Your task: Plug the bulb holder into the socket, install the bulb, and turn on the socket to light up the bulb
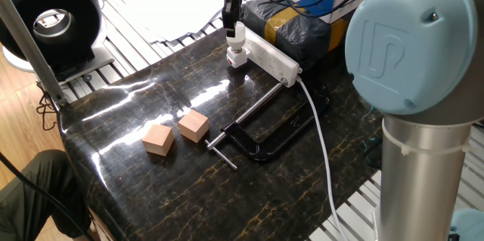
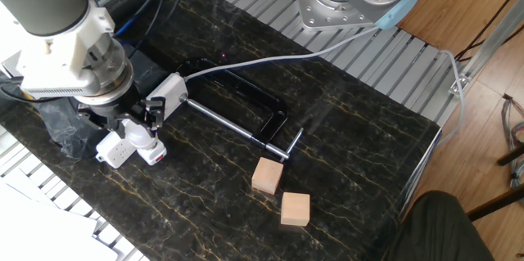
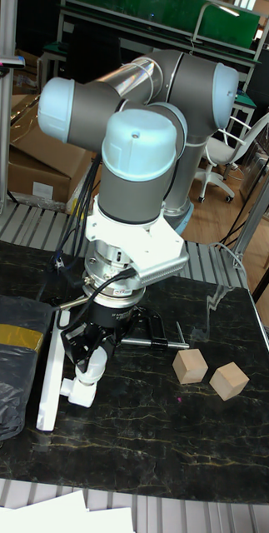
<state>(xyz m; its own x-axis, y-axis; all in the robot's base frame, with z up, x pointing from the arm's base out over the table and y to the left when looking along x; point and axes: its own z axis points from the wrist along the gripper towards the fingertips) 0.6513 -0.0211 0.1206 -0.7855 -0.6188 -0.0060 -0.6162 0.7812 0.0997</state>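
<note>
Bulb (image 2: 139, 132) sits in the bulb holder (image 2: 152, 154), which is plugged at the end of the socket (image 1: 271, 57). My claw (image 2: 136, 123) comes straight down over it, and its two dark fingers (image 1: 228, 16) are pressed on the bulb from both sides, so I am pinching the bulb. In the tall fixed view the bulb (image 3: 96, 363) shows white between my fingertips, with the holder (image 3: 78, 392) just below it, touching the long white power strip (image 3: 47, 382). The holder has a red mark on one side, seen in the other fixed view. The strip lies on the dark marble counter (image 1: 151, 188), and its thick white cable (image 1: 323, 150) runs off over the edge.

Beside the strip a black C-clamp (image 1: 265, 131) lies flat on the counter. Two tan wooden cubes (image 1: 158, 139) (image 1: 193, 126) stand near each other, well apart from my claw. Behind the strip lies a black package with yellow tape (image 1: 295, 26).
</note>
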